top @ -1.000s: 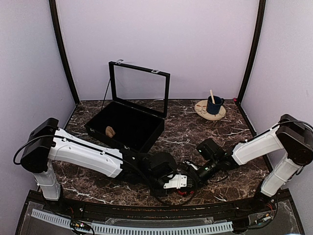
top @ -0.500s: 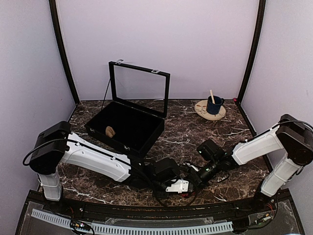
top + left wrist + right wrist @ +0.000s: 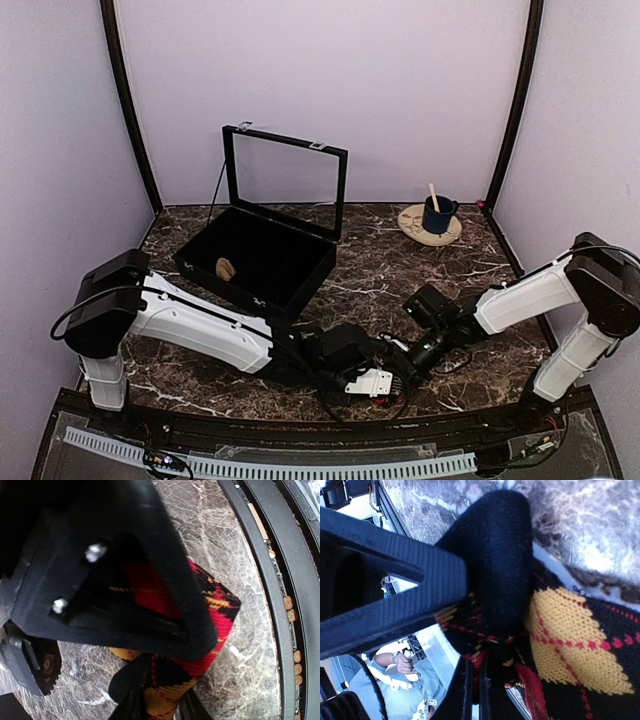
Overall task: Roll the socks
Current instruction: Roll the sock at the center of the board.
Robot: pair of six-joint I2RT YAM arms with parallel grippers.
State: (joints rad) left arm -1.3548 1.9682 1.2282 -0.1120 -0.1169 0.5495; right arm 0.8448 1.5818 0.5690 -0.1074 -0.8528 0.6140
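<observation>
Socks [image 3: 215, 605] lie at the near edge of the desk [image 3: 380, 260], between both hands. Left hand [image 3: 372, 380] is half-closed around a folded end. Right hand [image 3: 476, 680] pinches the fabric tight. Assessment: rolling started, with no complete roll yet.

The left arm [image 3: 200, 325] is stretching low and flat rightward, the left gripper [image 3: 385, 380] clasping the socks [image 3: 215, 630] part-closed, while the right arm [image 3: 520, 300] is reaching inward, the right gripper [image 3: 408, 355] pinching them tight.
</observation>
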